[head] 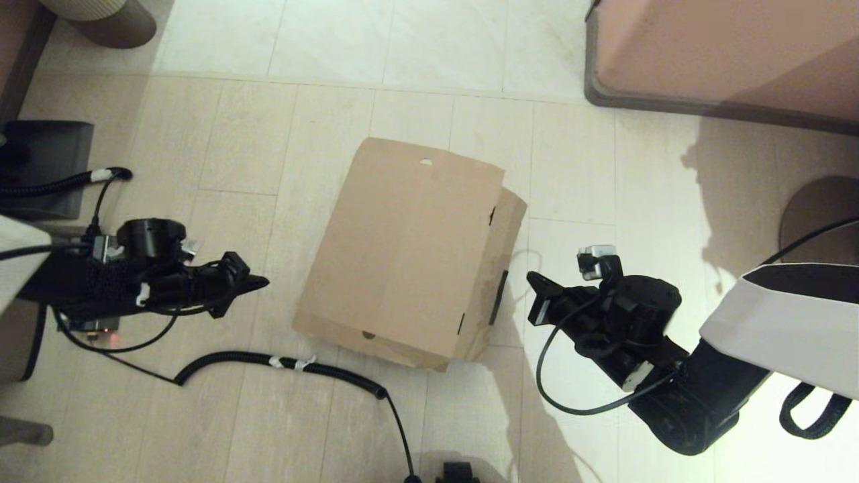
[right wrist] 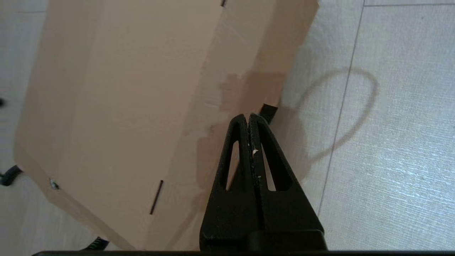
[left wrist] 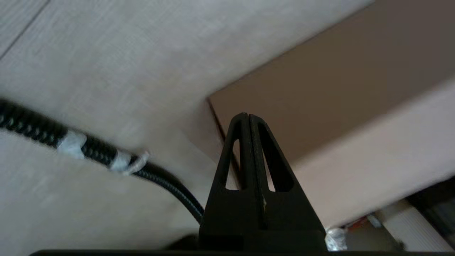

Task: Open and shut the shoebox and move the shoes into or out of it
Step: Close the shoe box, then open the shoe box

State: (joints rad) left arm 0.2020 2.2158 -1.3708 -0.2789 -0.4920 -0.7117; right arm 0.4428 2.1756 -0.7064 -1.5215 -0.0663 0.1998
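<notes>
The brown cardboard shoebox (head: 409, 255) lies on the floor between my arms with its flap lid down. A strip of dark tape (head: 500, 295) marks its right edge flap, and a small hole (head: 425, 162) shows near the far edge. No shoes are in view. My left gripper (head: 263, 282) hovers left of the box, shut and empty, pointing at the box's near left corner (left wrist: 213, 103). My right gripper (head: 532, 278) is just right of the box, shut and empty, its tip (right wrist: 247, 115) close to the tape strip (right wrist: 268, 112) on the box (right wrist: 124, 99).
A black coiled cable (head: 282, 363) runs over the floor in front of the box and shows in the left wrist view (left wrist: 89, 151). A pink-brown furniture block (head: 725, 54) stands at the back right. A round grey base (head: 107, 20) sits at the back left.
</notes>
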